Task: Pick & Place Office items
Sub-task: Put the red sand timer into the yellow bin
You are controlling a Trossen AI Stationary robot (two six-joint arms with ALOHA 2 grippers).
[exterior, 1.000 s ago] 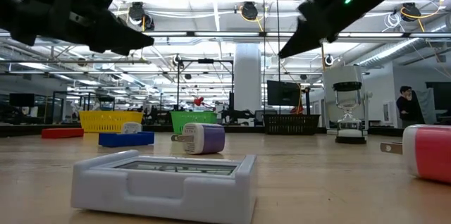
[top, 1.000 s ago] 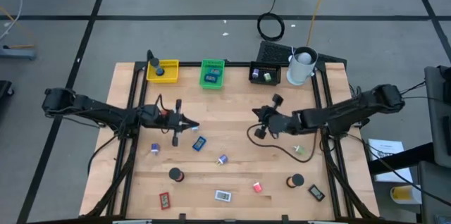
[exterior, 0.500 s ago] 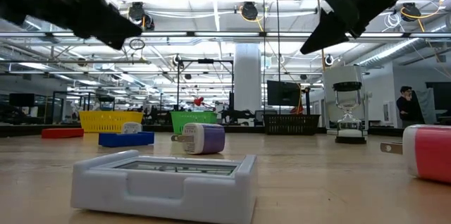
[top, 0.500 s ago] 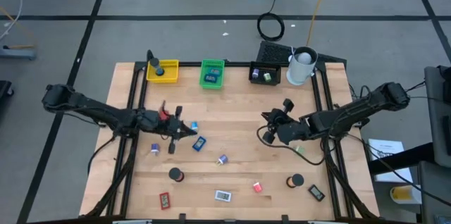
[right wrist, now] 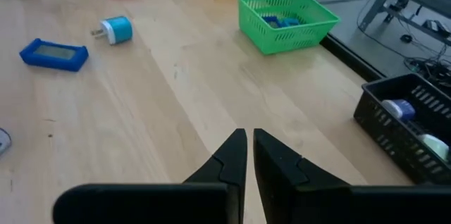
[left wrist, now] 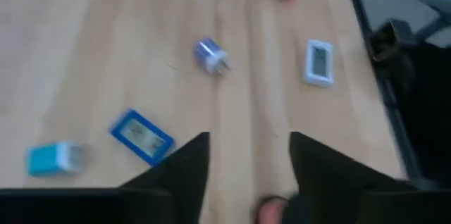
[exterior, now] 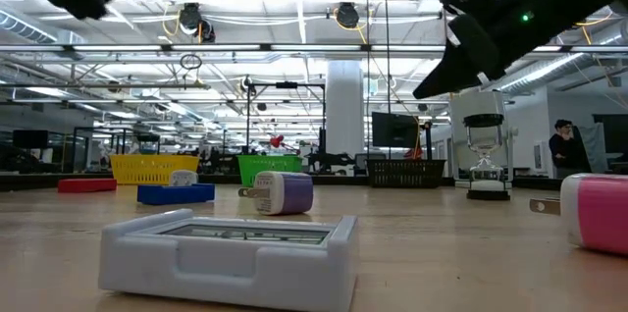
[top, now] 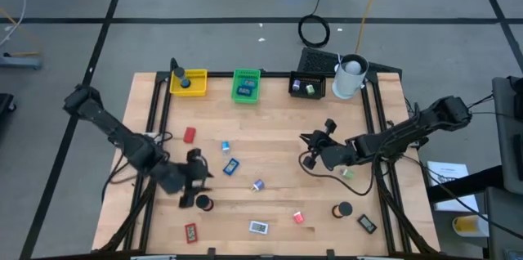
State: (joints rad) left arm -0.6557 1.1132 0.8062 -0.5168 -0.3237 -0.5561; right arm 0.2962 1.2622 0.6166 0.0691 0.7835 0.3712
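Note:
The office items lie scattered on the wooden table: a red piece (top: 189,135), a teal charger (top: 225,145), a blue flat piece (top: 231,165), a purple-blue charger (top: 258,185), a black roll (top: 204,203), a white flat piece (top: 258,226) and a pink bit (top: 299,217). My left gripper (top: 200,184) hangs open above the table's near left part, just beside that black roll and clear of the table; in its wrist view the fingers (left wrist: 184,171) frame wood and the edge of the roll. My right gripper (top: 304,139) is shut and holds nothing, above the table's right middle.
At the far edge stand a yellow tray (top: 189,82), a green tray (top: 246,85), a black tray (top: 308,87) and a white cup (top: 350,78). Another black roll (top: 341,209), a black piece (top: 367,224) and a red piece (top: 190,232) lie near the front edge. A cable loops below my right wrist (top: 315,168).
My left gripper has swung from beside the teal charger toward the table's near left and turned, and its fingers, closed to a point before, now stand apart. My right gripper has drifted a little toward the right and near edges and sunk slightly. No item has moved.

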